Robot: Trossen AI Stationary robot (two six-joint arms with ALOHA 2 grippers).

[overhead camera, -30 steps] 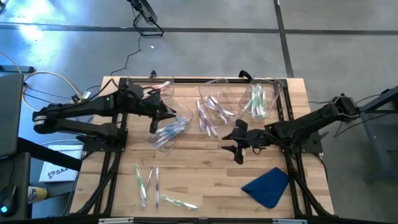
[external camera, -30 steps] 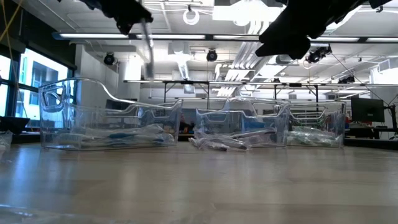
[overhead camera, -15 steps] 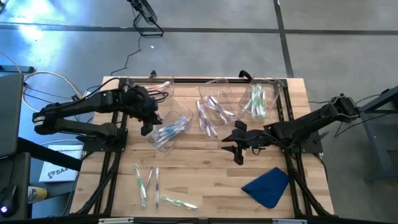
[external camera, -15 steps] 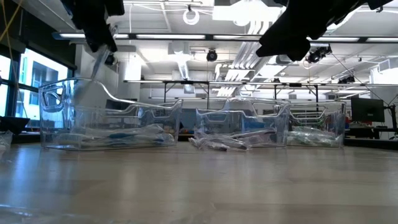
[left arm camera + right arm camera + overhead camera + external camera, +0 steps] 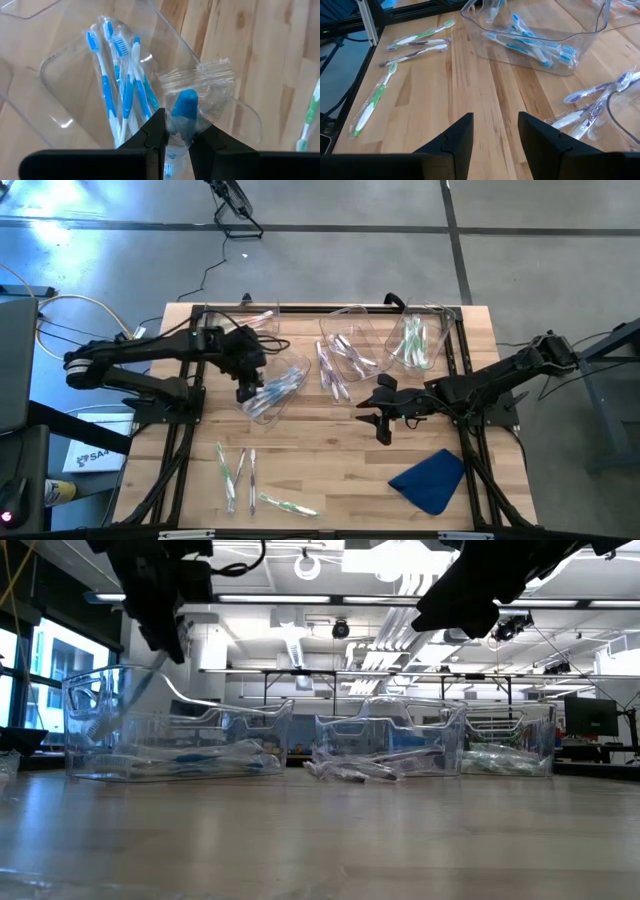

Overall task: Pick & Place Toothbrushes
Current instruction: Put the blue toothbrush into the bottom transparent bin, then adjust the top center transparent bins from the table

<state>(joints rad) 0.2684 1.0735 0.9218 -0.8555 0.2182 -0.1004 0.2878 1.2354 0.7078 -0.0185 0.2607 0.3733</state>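
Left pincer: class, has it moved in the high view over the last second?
Yes. The left pincer, gripping a wrapped blue toothbrush, shifted leftward over the clear bin.

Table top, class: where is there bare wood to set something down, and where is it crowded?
Free: the wood between the loose toothbrushes and the blue cloth, below the right hand. Crowded: the far edge, where three clear bins sit side by side, purple toothbrushes spilling out.

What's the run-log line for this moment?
left gripper: shut on blue toothbrush, over clear bin | right gripper: open, empty, mid-table | loose toothbrushes: front-left
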